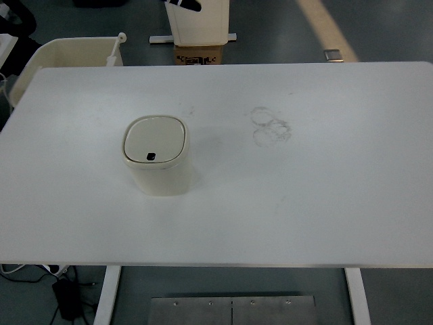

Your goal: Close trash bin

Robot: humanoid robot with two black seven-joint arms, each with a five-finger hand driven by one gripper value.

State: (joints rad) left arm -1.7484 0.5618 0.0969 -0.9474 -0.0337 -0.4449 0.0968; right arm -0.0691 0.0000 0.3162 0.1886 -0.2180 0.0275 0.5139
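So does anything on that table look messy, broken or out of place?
Nothing serious. The trash bin stands upright with its lid shut flat. The only blemish is some faint ring-shaped scuff marks on the white table, right of the bin.

I see a white counter (325, 203) with faint ring marks (272, 126) right of centre. Beyond its far edge, grey floor (379, 34), a cardboard box (199, 54) and a cream tub (64, 54) at far left.

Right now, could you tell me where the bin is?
In the head view, the bin stands left of centre on the table, lid shut, left of the ring stains.
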